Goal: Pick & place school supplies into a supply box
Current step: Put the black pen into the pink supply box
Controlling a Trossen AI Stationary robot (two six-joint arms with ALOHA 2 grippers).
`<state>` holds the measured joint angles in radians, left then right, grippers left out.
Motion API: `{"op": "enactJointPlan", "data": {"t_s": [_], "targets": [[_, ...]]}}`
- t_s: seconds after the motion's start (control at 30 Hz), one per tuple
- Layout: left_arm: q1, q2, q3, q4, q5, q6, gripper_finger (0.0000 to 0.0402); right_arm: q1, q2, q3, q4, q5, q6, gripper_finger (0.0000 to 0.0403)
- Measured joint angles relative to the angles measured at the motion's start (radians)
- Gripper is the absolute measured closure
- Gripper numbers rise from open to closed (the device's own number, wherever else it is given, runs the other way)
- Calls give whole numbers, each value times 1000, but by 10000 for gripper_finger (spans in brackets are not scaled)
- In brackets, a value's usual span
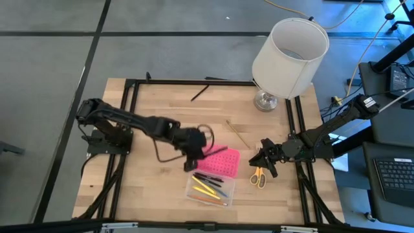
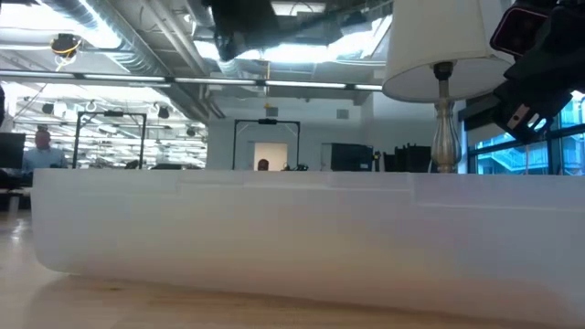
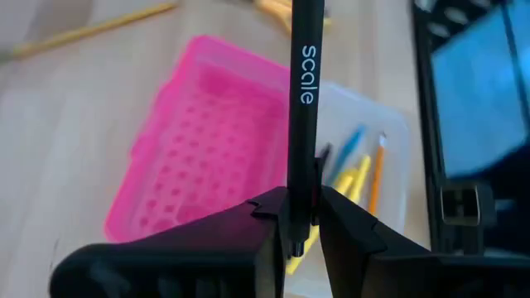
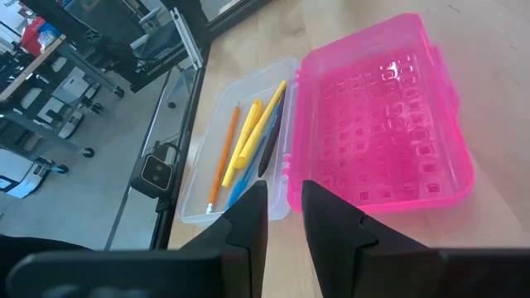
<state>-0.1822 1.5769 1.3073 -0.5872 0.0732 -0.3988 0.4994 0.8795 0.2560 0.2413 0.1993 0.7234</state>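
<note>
Looking down from above, the left claw point(image 1: 194, 155) hangs over the wooden desk point(image 1: 162, 116) at the pink lid's edge, pinching a thin black pen point(image 1: 217, 151). The flat supply box with a clear plastic base and bright pink dotted lid point(image 1: 213, 175) lies open near the desk's front, with pens and pencils point(image 1: 208, 188) in the clear half. The right claw point(image 1: 265, 158) sits just beside the small scissors with yellow handles point(image 1: 258, 177).

In the low view, a pale wall of the box fills the front, and the white-shaded lamp point(image 2: 437, 55) stands behind.

The left wrist view shows the pen pinched between the dark fingers point(image 3: 352, 232), above the open box.

The right wrist view shows fingers slightly apart, holding nothing, with the box beyond.
</note>
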Motion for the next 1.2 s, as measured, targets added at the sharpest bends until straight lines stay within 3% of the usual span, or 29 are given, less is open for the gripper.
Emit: {"op": "enactJointPlan", "data": {"t_s": [0.13,0.3,0.5,0.73,1.03,1.2], "targets": [[-84,11,1,7,-58,78,358,0,0,0,0,0,0,320],[-159,44,20,-3,-105,-2,358,0,0,0,0,0,0,320],[-206,189,189,-111,-107,27,359,0,0,0,-9,-7,1,320],[-209,407,405,-450,-107,54,359,0,0,0,-14,-23,5,320],[-205,534,437,-457,-108,240,359,0,0,0,-24,-45,8,320],[-194,561,437,-466,-188,309,359,0,0,0,-26,-45,8,320]]}}
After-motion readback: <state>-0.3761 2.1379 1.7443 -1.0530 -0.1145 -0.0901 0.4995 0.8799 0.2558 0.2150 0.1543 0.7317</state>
